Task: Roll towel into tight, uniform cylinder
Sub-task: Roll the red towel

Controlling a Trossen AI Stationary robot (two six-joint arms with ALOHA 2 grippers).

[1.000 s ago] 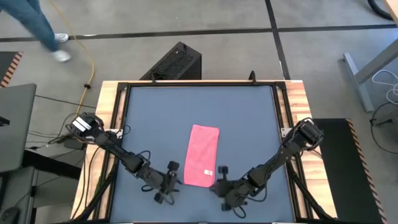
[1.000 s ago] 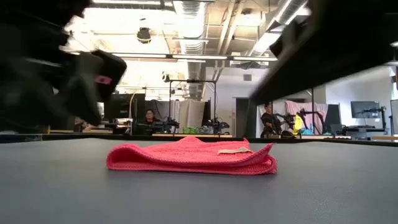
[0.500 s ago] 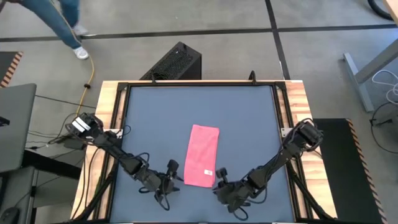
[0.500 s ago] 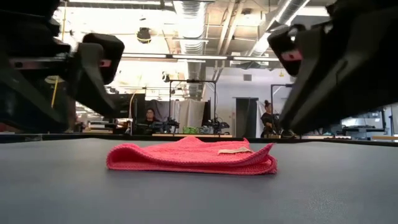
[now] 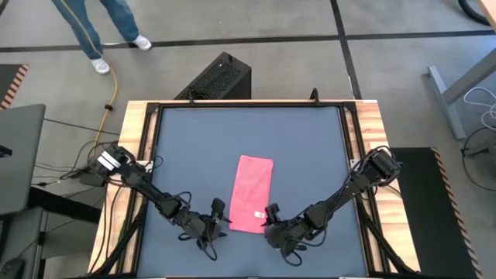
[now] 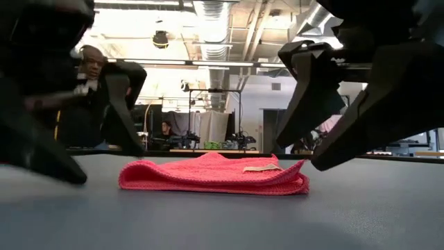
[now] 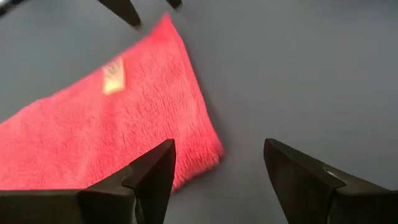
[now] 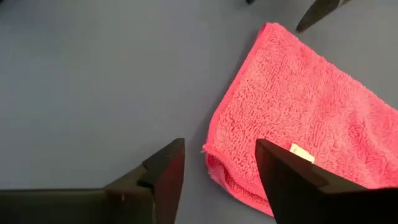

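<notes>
The towel [image 5: 253, 193] lay flat, folded into a narrow strip, on the table [image 5: 201, 139]. The left gripper [image 5: 215, 221] stood just beside the strip's near corner on one side and the right gripper [image 5: 271, 225] just beside its other near corner. Both sets of fingers were spread apart and held nothing. The white tag [image 8: 301, 153] sat close to the right gripper.

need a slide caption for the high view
Both open claws, left claw and right claw, flank the near end of the folded pink towel on the grey table.
</notes>
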